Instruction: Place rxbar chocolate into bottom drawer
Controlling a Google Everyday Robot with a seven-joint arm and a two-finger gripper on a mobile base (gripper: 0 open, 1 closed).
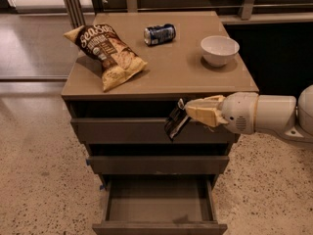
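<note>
Gripper [188,113], reaching in level with the top drawer [122,130] of 3, is clamped on the rxbar chocolate [176,122], which slants downward off its fingertips, with the open bottom drawer [156,204] well below and slightly ahead.

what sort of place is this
Probably an office break area or test kitchen: a drawer cabinet carries a chip bag, soda can and bowl, on a speckled hard floor. The robot's pincer holds a snack bar in front of the top drawer, above the open bottom drawer.
</note>
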